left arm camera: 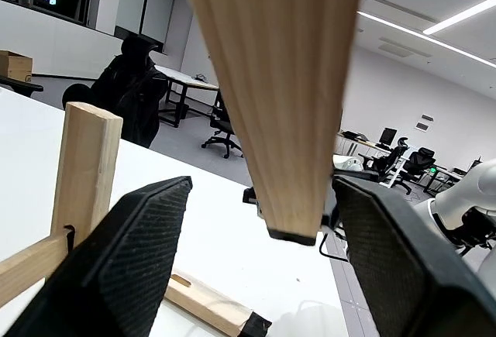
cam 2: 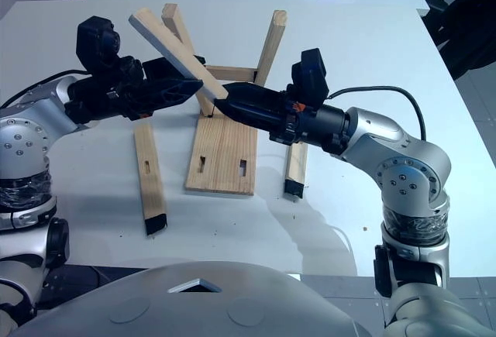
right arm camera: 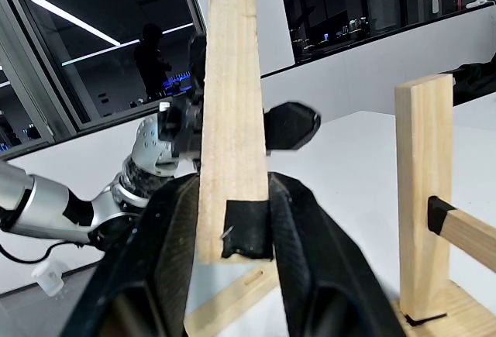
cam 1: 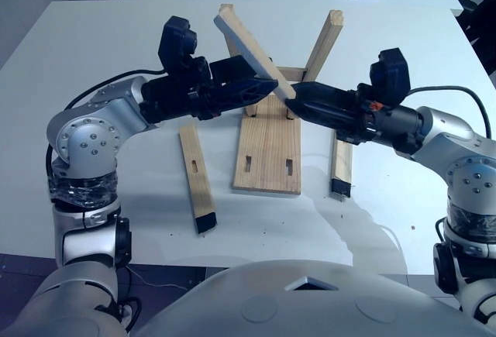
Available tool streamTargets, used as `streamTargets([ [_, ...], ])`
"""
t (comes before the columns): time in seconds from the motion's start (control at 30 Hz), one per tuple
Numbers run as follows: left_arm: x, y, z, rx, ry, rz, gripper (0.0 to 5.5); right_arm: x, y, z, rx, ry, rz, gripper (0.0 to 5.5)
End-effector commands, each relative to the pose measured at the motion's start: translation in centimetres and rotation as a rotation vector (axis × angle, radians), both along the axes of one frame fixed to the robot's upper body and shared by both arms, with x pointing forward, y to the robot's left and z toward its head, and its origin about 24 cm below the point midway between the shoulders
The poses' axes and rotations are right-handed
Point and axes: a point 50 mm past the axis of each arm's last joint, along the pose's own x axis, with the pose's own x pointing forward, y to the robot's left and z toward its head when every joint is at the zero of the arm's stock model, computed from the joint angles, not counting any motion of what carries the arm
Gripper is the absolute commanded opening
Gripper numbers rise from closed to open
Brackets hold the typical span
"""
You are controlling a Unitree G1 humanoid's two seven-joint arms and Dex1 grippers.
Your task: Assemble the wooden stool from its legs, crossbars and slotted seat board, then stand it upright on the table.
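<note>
From the eye views, the slotted seat board lies flat on the white worktop. At its far end stand the left upright leg and the right upright leg, with a crossbar between them. The left loose leg lies just beside the board on one side and the right loose leg on the other, each with a black end. The lifted leg hangs tilted above the board. The right tool grips its lower end, and the left tool sits around it just above. In the left wrist view, the left tool's fingers stand open, with a gap on each side of the lifted leg. In the right wrist view, the right tool's fingers press on the black cap of the lifted leg.
</note>
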Motion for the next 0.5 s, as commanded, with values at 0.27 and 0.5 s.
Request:
streamTargets([
  [0.27, -0.3, 0.2, 1.2, -0.035, 0.010, -0.084, 3.39, -0.5, 0.1, -0.4, -0.025, -0.003, 0.032, 1.33],
  [0.5, -1.3, -0.1, 1.6, -0.050, -0.021, -0.180, 3.39, -0.8, -0.5, -0.5, -0.042, 0.005, 0.066, 1.33],
])
